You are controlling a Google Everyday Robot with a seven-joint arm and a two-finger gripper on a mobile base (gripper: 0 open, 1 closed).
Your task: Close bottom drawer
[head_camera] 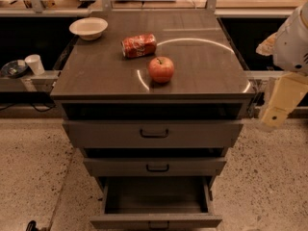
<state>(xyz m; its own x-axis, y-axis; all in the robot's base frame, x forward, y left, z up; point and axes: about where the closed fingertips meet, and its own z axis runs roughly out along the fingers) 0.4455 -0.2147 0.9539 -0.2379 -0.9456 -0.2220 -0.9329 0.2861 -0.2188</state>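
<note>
While bottom drawer [156, 196] gapes forward, gripper [279, 102] right

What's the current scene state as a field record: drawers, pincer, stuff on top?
bottom drawer: pulled well out, nothing visible inside
middle drawer: slightly out
top drawer: partly out
pincer: right of the cabinet, higher than the cabinet top, touching no drawer
cabinet top: apple near centre; red can lying on its side behind it; white bowl at back left
task status: bottom drawer not yet closed
</note>
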